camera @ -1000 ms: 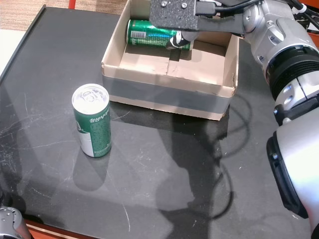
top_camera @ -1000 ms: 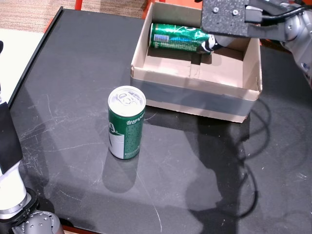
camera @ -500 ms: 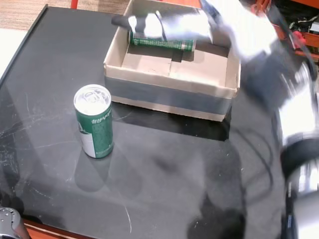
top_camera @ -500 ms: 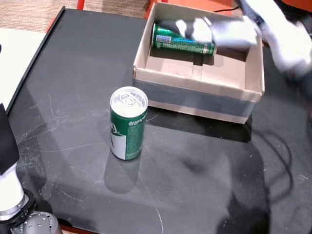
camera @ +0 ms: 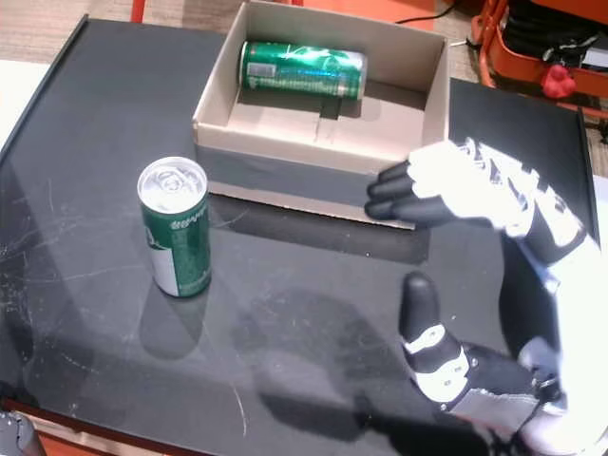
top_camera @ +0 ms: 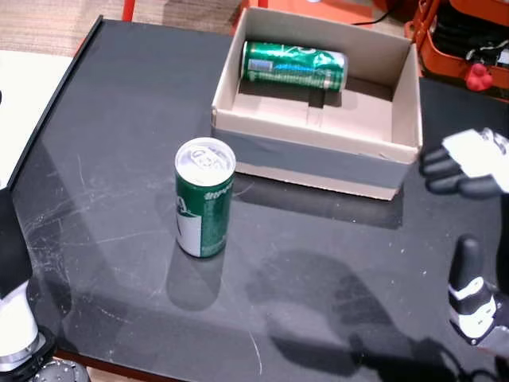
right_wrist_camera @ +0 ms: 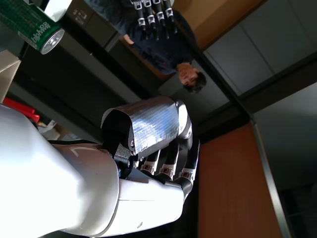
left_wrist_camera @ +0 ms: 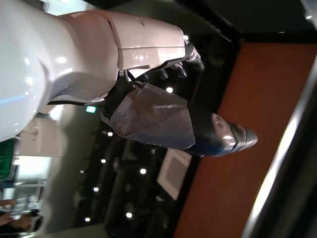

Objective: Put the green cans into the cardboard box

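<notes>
One green can (top_camera: 293, 65) (camera: 302, 68) lies on its side against the far wall of the cardboard box (top_camera: 318, 159) (camera: 285, 166) in both head views. A second green can (top_camera: 204, 197) (camera: 174, 228) stands upright on the black table, left of the box's front wall. My right hand (top_camera: 469, 163) (camera: 475, 185) hovers off the box's near right corner, open, fingers half spread, thumb (camera: 423, 323) low, holding nothing. My left hand (left_wrist_camera: 163, 119) shows in the left wrist view, open and empty, away from both cans.
The black table (top_camera: 318, 263) has a raised left edge (top_camera: 56, 87). Orange framework with a red knob (top_camera: 477, 77) stands beyond the far right corner. A person (right_wrist_camera: 158, 44) in dark clothing appears in the right wrist view.
My right hand has let go of the can lying in the box, pulled out and swung back to the table's near right side, fingers now less spread. The standing can has not moved.
</notes>
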